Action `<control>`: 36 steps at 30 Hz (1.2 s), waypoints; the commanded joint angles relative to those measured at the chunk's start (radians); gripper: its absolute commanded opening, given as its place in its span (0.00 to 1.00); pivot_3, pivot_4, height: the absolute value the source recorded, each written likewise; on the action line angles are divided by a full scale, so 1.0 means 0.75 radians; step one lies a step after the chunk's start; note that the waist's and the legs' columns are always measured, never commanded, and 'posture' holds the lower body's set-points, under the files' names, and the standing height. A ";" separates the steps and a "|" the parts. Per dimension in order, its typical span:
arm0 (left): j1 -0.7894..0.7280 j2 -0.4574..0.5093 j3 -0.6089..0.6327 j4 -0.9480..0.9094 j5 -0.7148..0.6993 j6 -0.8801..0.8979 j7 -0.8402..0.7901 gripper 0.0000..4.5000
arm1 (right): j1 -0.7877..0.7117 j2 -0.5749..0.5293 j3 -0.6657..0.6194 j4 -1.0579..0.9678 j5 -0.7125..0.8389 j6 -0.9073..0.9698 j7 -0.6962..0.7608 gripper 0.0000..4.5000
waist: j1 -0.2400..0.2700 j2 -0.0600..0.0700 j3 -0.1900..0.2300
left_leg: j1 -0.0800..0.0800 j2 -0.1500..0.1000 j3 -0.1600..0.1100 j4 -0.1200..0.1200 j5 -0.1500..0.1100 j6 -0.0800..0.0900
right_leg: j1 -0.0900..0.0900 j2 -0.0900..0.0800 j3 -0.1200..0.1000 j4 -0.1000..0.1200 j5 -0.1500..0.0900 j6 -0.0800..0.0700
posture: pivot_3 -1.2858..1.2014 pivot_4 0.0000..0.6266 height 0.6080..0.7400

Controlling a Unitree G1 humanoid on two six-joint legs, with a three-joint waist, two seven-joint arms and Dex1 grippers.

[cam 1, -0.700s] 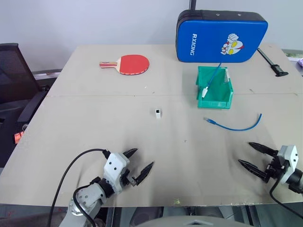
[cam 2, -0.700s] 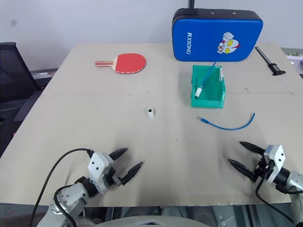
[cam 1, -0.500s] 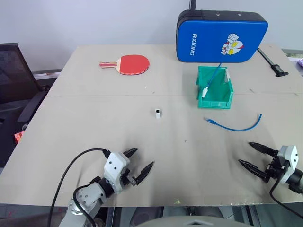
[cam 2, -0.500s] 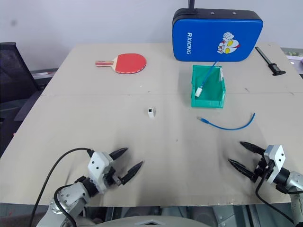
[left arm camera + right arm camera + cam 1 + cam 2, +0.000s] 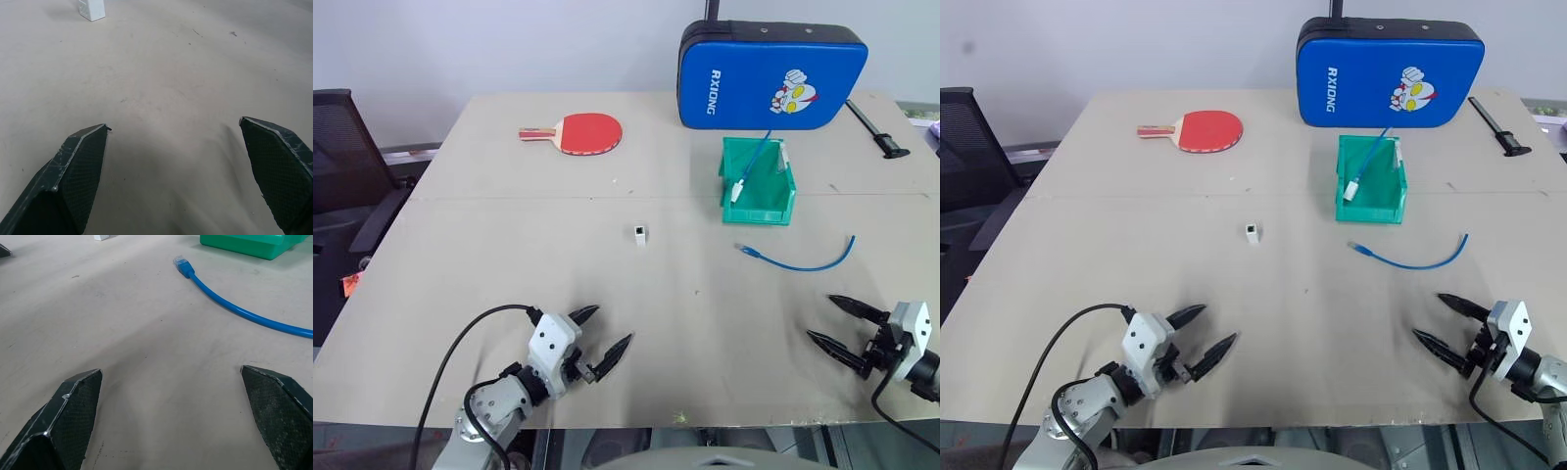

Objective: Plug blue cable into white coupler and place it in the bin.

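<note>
1. A beige counter (image 5: 509, 255) carries everything, with a seam running across its width.
2. A red paddle (image 5: 576, 132) lies at the far left, a blue pad (image 5: 771, 76) at the far edge.
3. The green bin (image 5: 757, 183) sits before the pad, the blue cable (image 5: 798, 260) just nearer.
4. The white coupler (image 5: 639, 234) stands alone mid-counter.
5. A black caliper-like tool (image 5: 878, 130) lies far right.

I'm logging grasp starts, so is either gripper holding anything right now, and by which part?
Nothing is held. The left gripper and right gripper are both open and empty above the table; the blue cable and white coupler lie untouched.
</note>
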 commanded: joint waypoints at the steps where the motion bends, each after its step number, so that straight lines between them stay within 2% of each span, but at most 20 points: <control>1: -0.005 0.013 0.019 -0.026 -0.021 -0.003 -0.010 0.99 | 0.012 -0.015 -0.062 -0.026 0.011 -0.004 -0.012 1.00 | 0.000 0.000 0.000 | 0.000 0.000 0.000 0.000 0.000 0.000 | 0.000 0.000 0.000 0.000 0.000 0.000 | 0.52 0.24 1.00; 4: -0.024 0.043 0.034 -0.040 -0.050 0.009 -0.044 0.99 | -0.008 -0.021 -0.063 -0.100 0.035 0.035 -0.025 1.00 | -0.001 0.000 0.000 | 0.000 0.000 0.000 0.000 0.000 0.000 | 0.000 0.000 0.000 0.000 0.000 0.000 | 0.52 0.24 1.00; 9: -0.113 0.302 0.120 -0.081 -0.218 0.048 -0.348 0.99 | -0.126 -0.041 -0.033 -0.191 0.006 0.090 -0.078 1.00 | -0.005 0.002 0.000 | 0.000 0.000 0.000 0.000 0.000 -0.001 | -0.002 0.000 0.000 0.004 0.000 0.000 | 0.52 0.24 1.00; 12: -0.214 0.452 0.247 -0.086 -0.423 0.175 -0.483 0.99 | -0.218 -0.061 0.034 -0.238 -0.018 0.185 -0.102 1.00 | -0.004 0.002 0.000 | 0.000 0.000 0.000 0.000 0.000 -0.001 | -0.002 0.000 -0.001 0.004 0.000 0.000 | 0.52 0.24 1.00; 15: -0.368 0.612 0.380 -0.036 -0.593 0.284 -0.633 0.99 | -0.383 -0.086 0.173 -0.204 -0.135 0.331 -0.168 1.00 | -0.005 -0.001 0.002 | -0.002 0.000 -0.001 0.001 0.000 -0.001 | -0.002 0.000 -0.002 0.002 0.000 0.000 | 0.52 0.24 1.00; 17: -0.461 0.702 0.428 0.020 -0.643 0.328 -0.728 0.99 | -0.508 -0.077 0.256 -0.150 -0.198 0.401 -0.194 1.00 | -0.008 -0.001 0.002 | -0.004 0.000 -0.001 0.002 0.000 -0.001 | -0.006 0.001 -0.002 0.003 0.000 0.000 | 0.52 0.24 1.00; 20: -0.563 0.759 0.446 0.078 -0.665 0.364 -0.792 0.99 | -0.649 -0.058 0.343 -0.062 -0.272 0.460 -0.217 1.00 | -0.021 0.000 0.003 | -0.005 0.000 -0.001 0.003 0.000 -0.001 | -0.007 0.001 -0.002 0.002 0.000 0.000 | 0.52 0.24 1.00; 24: -0.625 0.763 0.437 0.137 -0.616 0.348 -0.818 0.99 | -0.781 -0.071 0.455 0.026 -0.368 0.622 -0.238 1.00 | -0.037 0.000 0.003 | -0.016 0.000 -0.002 0.007 0.001 -0.001 | -0.018 0.001 -0.007 0.003 0.000 0.000 | 0.52 0.24 1.00; 26: -0.623 0.751 0.434 0.127 -0.607 0.349 -0.811 1.00 | -0.819 -0.071 0.475 0.041 -0.386 0.677 -0.248 0.88 | -0.059 -0.002 0.002 | -0.021 -0.001 -0.001 0.014 0.001 -0.001 | -0.025 0.000 -0.016 0.007 0.000 0.000 | 0.52 0.24 1.00; 28: -0.610 0.734 0.436 0.103 -0.607 0.359 -0.794 1.00 | -0.836 -0.072 0.480 0.038 -0.393 0.687 -0.241 0.71 | -0.069 -0.002 0.002 | -0.021 -0.001 0.000 0.014 0.001 -0.001 | -0.025 -0.004 -0.023 0.005 0.000 0.000 | 0.52 0.24 1.00; 33: -0.580 0.708 0.445 0.070 -0.608 0.369 -0.769 1.00 | -0.845 -0.071 0.505 0.004 -0.430 0.659 -0.222 0.15 | -0.070 -0.002 0.001 | -0.021 -0.001 -0.001 0.013 0.001 -0.001 | -0.026 -0.005 -0.025 0.005 0.000 0.000 | 0.52 0.24 1.00; 35: -0.573 0.698 0.446 0.060 -0.609 0.374 -0.760 1.00 | -0.841 -0.074 0.523 -0.021 -0.440 0.635 -0.194 0.01 | -0.070 -0.002 0.001 | -0.021 -0.001 -0.001 0.013 0.001 -0.001 | -0.026 -0.005 -0.024 0.006 0.000 0.000 | 0.52 0.24 1.00; 36: -0.570 0.695 0.447 0.057 -0.608 0.375 -0.759 1.00 | -0.837 -0.074 0.526 -0.034 -0.436 0.629 -0.178 0.01 | -0.069 -0.002 0.001 | -0.021 -0.001 0.000 0.013 0.001 -0.001 | -0.026 -0.005 -0.024 0.006 0.000 0.000 | 0.52 0.24 1.00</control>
